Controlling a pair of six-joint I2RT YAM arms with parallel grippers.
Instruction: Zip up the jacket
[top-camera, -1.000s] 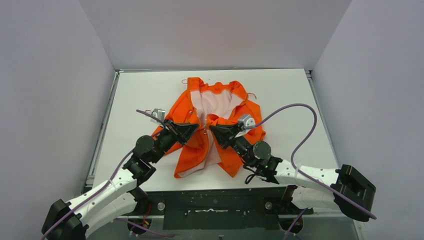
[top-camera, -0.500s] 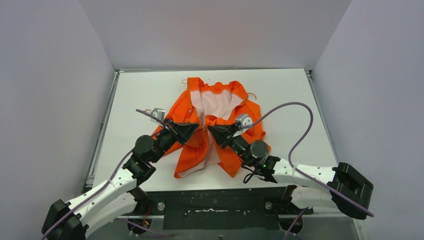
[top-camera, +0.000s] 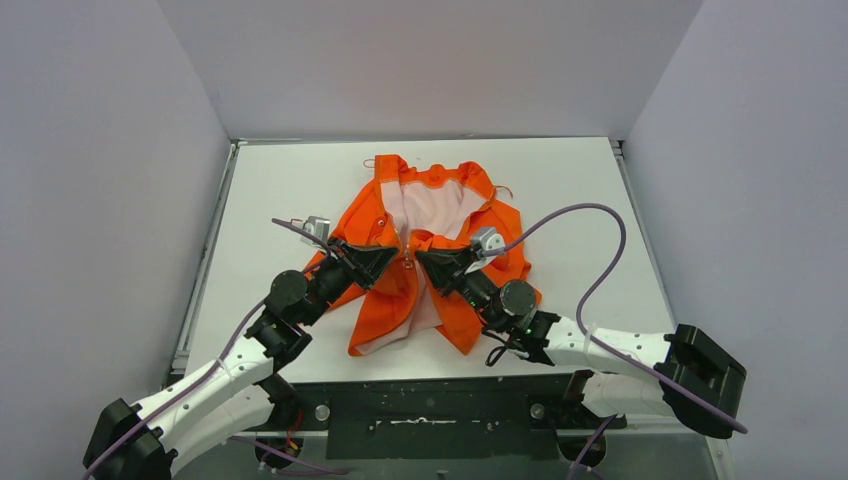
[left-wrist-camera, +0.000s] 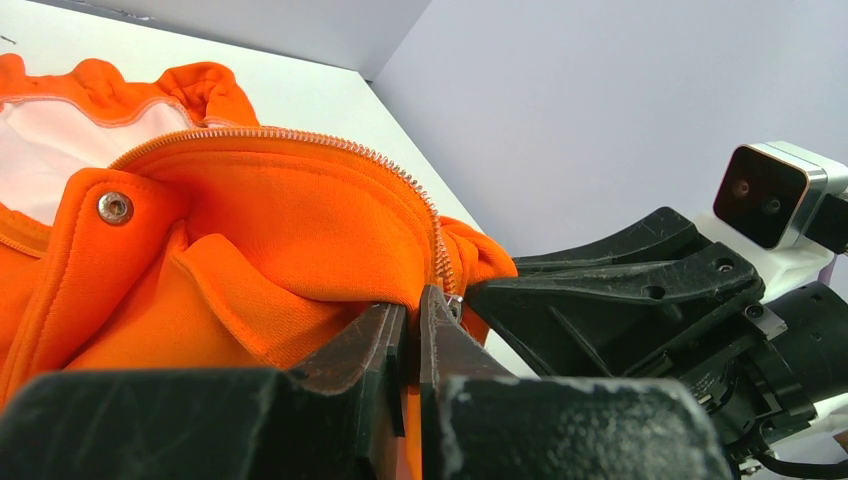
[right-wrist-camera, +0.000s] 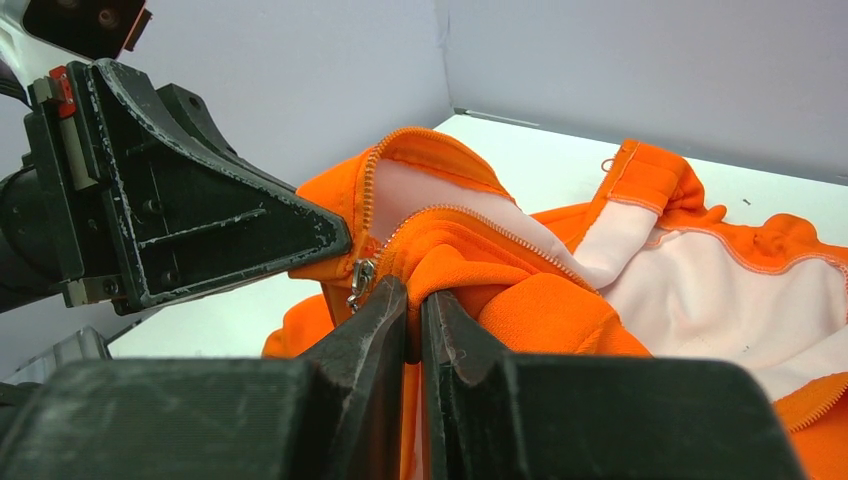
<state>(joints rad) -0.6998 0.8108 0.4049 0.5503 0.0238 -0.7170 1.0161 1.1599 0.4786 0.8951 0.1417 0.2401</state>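
Top external view: the table (top-camera: 560, 190) carries the jacket (top-camera: 432, 208) near its middle, collar toward the far wall, front open and pale lining exposed. Compare this view with the one taken a second ago: the right arm has shifted slightly toward the left arm, bringing the right gripper (top-camera: 421, 258) in until it almost meets the left gripper (top-camera: 396, 258) over the front opening. In the last half second nothing visibly moves, and the jacket keeps the same outline. Treat this as the end of an approach: both arms are now set at the zipper and no length of it has been closed yet. In the left wrist view, the left fingers (left-wrist-camera: 360, 345) are pressed together on a fold of orange fabric at the edge of the front panel, just beside the zipper teeth (left-wrist-camera: 300, 138). In the right wrist view, the right fingers (right-wrist-camera: 455, 335) are likewise clamped on the opposite panel's edge. The slider (right-wrist-camera: 360, 282) hangs between the two grippers, and two rows of teeth run up and apart from it. Neither gripper holds the slider itself. You cannot tell from these views whether the teeth below it are meshed. Expect the next step to need a grip on the slider while one panel is held taut.
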